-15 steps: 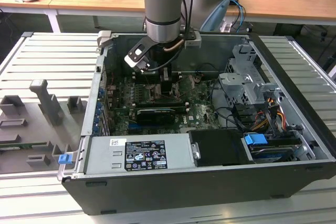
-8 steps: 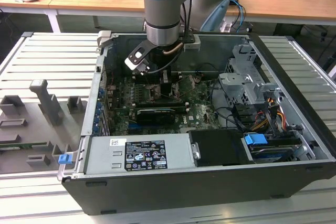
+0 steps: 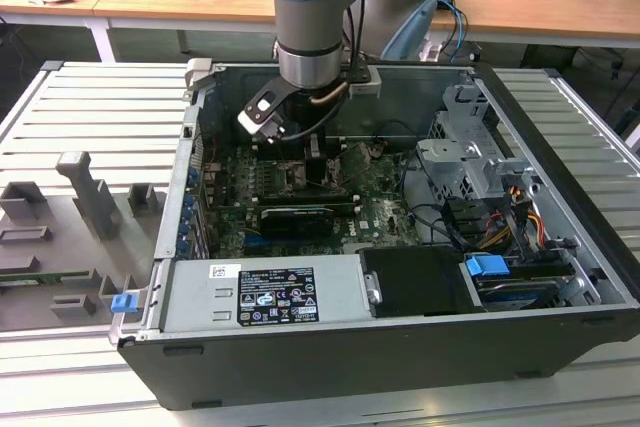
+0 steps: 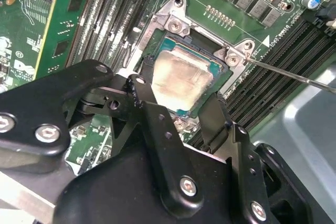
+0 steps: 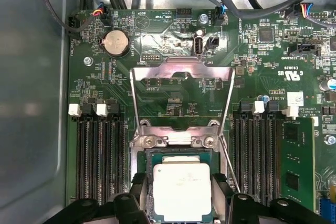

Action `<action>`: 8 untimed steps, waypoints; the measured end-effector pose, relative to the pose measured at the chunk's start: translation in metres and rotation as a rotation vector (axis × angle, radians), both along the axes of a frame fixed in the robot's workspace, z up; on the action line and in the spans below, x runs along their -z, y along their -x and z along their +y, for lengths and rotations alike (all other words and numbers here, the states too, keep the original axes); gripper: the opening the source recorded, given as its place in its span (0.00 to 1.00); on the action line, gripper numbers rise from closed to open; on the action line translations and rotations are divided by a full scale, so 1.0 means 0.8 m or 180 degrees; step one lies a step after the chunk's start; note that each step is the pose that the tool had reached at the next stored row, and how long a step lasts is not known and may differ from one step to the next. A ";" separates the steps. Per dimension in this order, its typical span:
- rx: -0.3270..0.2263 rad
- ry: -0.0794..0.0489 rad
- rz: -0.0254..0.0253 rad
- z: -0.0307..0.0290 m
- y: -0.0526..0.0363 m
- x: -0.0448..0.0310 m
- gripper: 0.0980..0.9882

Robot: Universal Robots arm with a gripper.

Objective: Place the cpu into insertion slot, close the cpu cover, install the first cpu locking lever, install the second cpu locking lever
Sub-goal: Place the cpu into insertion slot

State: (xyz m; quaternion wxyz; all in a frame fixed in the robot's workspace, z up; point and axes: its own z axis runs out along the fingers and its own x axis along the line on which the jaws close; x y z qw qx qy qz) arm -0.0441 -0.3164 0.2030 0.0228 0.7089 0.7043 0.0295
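1. The case (image 3: 300, 347) walls in the arm, and the slot (image 5: 178, 140) sits deep inside it. A wide swing away from the slot could strike a wall or a cable.
2. The board (image 5: 262, 56) lies all round the slot. Too hard a push down could flex it or crush the slot's contacts.
3. The cover (image 5: 135, 98) stands open, hinged at one edge of the slot. If it is jogged and falls, it lands on the claw's fingers.
4. The claw (image 5: 180, 183) is narrow and right over the slot. It is open, with its fingers beside two opposite edges of the cpu, and a sideways drag could shift the chip.
5. The cpu (image 5: 182, 195) lies in the slot and looks level, but I cannot tell whether it is fully seated. A skewed chip would bend contacts under the cover.
6. The lever (image 4: 294, 76), a thin wire, runs out from beside the slot. A finger could snag it.
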 end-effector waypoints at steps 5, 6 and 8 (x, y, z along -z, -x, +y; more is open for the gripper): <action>0.0040 0.0001 0.0000 0.0016 0.000 -0.0005 0.57; 0.0041 0.0004 0.0000 0.0016 0.000 -0.0030 0.57; 0.0041 0.0005 0.0000 0.0015 0.000 -0.0085 0.57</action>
